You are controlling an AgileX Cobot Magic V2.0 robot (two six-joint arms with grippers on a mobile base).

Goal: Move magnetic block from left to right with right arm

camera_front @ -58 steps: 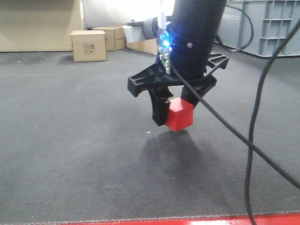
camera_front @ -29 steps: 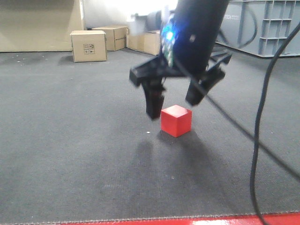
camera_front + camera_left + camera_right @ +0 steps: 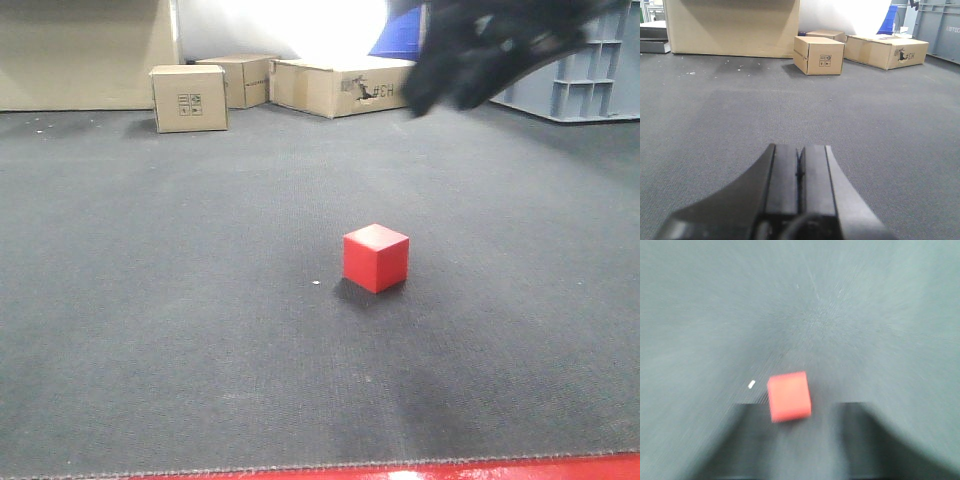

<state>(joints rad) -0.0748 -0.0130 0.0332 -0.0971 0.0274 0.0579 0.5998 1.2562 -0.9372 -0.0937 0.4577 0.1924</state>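
My right wrist view shows the right gripper [image 3: 802,440] partly open, the matte red magnetic block [image 3: 789,396] free on coarse grey carpet [image 3: 150,330] below it; the front view shows only blur there. My left gripper [image 3: 799,172] is pressed together

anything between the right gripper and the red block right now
Nothing visible. The red block sits alone on bare dark carpet, with the right gripper raised above and behind it. The cardboard boxes stand far back, well off any path down to it.
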